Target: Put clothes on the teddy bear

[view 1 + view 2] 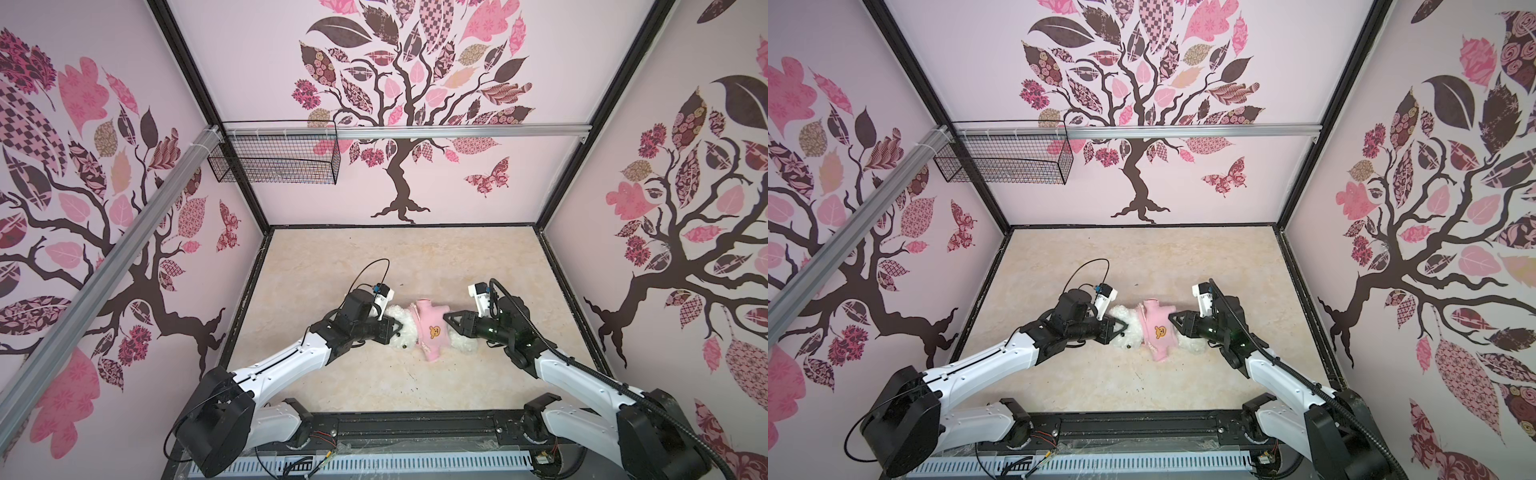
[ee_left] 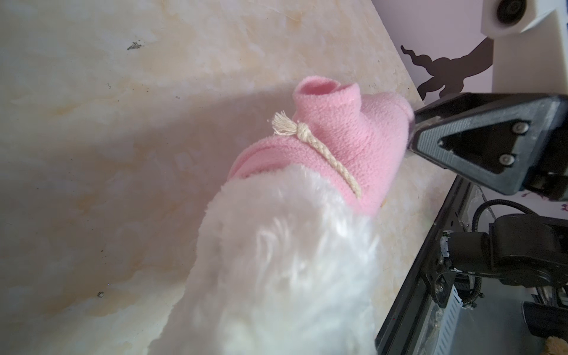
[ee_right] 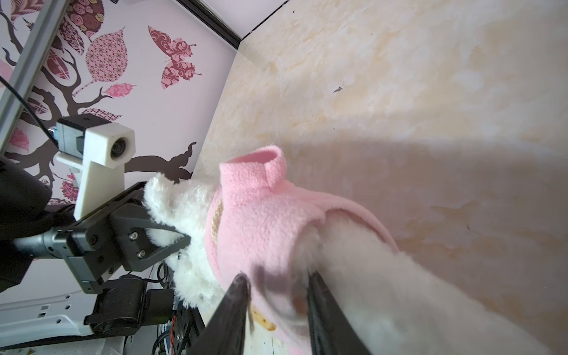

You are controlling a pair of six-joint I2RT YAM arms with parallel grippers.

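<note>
The small white curly-furred plush teddy bear is held on its back above the beige marbled table, stretched between the two arms with its head toward the left one. A small pink fleece shirt with an orange bear-face patch is around its trunk. The left gripper has its fingers closed together on the fur of the head. The right gripper has its fingers apart on either side of the shirt's lower edge. The fleece between them is blurred, so I cannot tell whether they bite. The bear looks light and very soft, so it will probably squash and slide rather than resist. A pinch of fur alone may slip, and a hold deep in the stuffing of head or leg should anchor it better. The fleece looks stretchy and clingy against the pile, and is best taken at the hem or a sleeve cuff rather than by its twisted cream drawstring. The upturned sleeve looks hollow, so an arm may still need feeding through.
</note>
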